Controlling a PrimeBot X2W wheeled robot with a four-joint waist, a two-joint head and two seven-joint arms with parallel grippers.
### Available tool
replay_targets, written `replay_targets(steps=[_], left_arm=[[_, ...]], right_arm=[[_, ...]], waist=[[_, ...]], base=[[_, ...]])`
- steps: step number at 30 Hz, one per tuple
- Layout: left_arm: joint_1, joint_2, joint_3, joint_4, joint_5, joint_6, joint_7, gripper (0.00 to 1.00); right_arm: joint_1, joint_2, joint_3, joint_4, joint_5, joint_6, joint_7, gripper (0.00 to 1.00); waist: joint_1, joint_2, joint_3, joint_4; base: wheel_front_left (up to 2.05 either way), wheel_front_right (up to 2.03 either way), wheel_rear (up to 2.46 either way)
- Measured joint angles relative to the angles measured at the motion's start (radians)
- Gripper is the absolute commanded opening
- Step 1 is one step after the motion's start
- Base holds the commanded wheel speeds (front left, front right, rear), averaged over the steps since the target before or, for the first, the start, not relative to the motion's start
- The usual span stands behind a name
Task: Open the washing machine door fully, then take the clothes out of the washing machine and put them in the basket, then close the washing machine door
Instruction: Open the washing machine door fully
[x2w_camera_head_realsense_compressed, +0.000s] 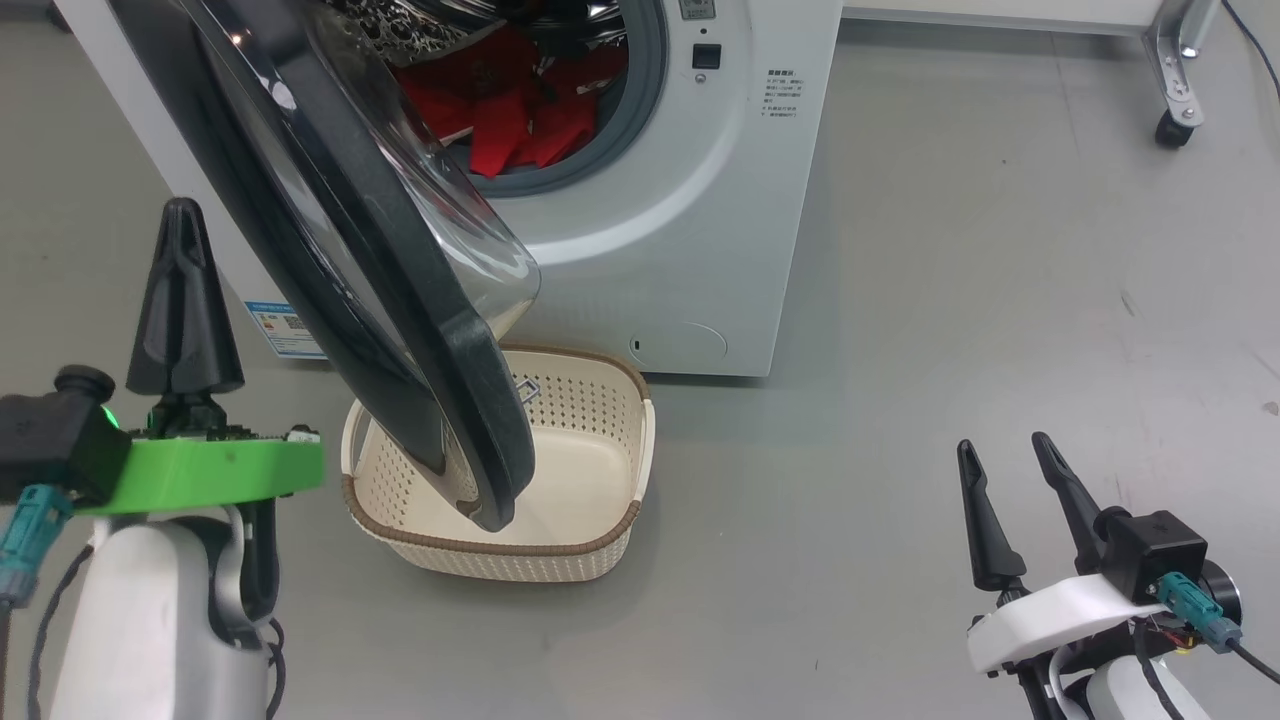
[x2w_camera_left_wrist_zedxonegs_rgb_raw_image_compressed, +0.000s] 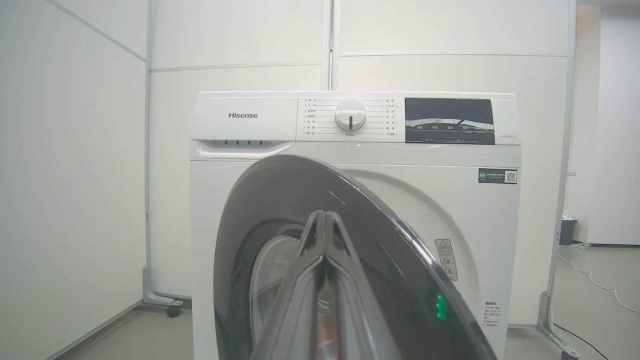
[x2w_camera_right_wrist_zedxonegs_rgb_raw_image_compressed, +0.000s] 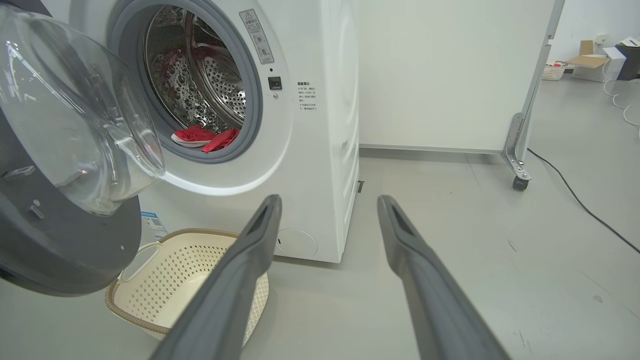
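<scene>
Grey floor (x2w_camera_head_realsense_compressed: 900, 350) spreads before the white washing machine (x2w_camera_head_realsense_compressed: 700, 230), whose door (x2w_camera_head_realsense_compressed: 440, 320) stands partly swung out on its left hinge, hanging over the basket (x2w_camera_head_realsense_compressed: 600, 410). That door looks rigid and fairly weighty, with a slick glossy rim, so a flat push on the outer face near the free edge seems safer than a pinch. It stands on edge, free edge toward the robot, glass bowl bulging right. Left fingers (x2w_camera_head_realsense_compressed: 183, 300), pressed together and empty, rise just beside that outer face; whether they touch it I cannot tell. Right fingers (x2w_camera_head_realsense_compressed: 985, 530) stand apart, well clear. Red clothes (x2w_camera_head_realsense_compressed: 510, 120) lie crumpled at the drum's front lip. They look soft and light, with no clear long axis, so pinch a raised fold.
</scene>
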Motion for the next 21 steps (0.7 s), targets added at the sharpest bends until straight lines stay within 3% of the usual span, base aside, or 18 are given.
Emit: replay_targets(steps=[10,21], left_arm=[[-0.119,0.006,-0.037,-0.081,0.033,-0.01,0.0,0.0],[-0.155,0.006,-0.177,-0.087,0.058,-0.028,0.028,0.0]], right_arm=[[0.0,0.004,-0.004,0.009,-0.015,0.002,0.0,1.0],[0.0,0.019,-0.006,0.018,-0.02,0.012,0.0,1.0]], waist=[[0.0,0.0,-0.006,-0.001],[0.0,0.0,-0.007,-0.003]], base=[[0.0,0.0,0.0],[0.0,0.0,0.0]])
